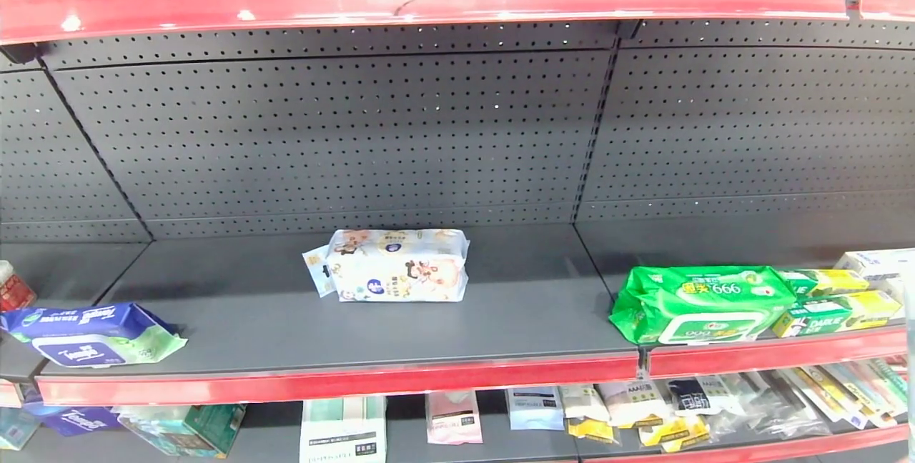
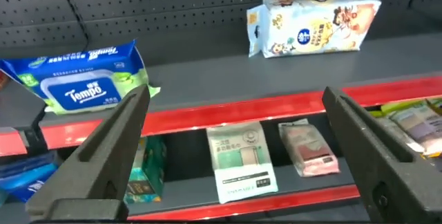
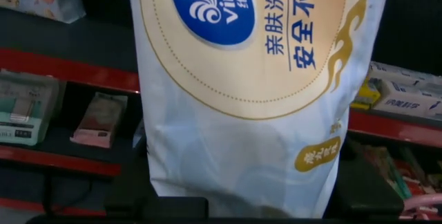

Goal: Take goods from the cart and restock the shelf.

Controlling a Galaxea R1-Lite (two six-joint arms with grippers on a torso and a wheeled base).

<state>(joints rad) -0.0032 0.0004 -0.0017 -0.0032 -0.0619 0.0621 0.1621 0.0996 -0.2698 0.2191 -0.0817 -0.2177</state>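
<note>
The right gripper (image 3: 248,189) is clamping a glossy white soft pack (image 3: 255,92) with blue-and-gold print, holding it upright before the red front rail (image 3: 62,70) of the shelf (image 1: 286,320). The left gripper (image 2: 236,94) is hovering empty, its dark tapered fingers (image 2: 103,155) spread wide. On the grey metal deck, a blue wipes pack (image 1: 89,334) is lying at the left, a cartoon-printed pack (image 1: 397,264) in the middle and a green pack (image 1: 700,302) at the right. The perforated back panel (image 1: 357,134) is closing off the bay behind them.

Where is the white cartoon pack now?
Head view: the cartoon pack lies centrally on the shelf, between blue wipes at left and green wipes at right.
</note>
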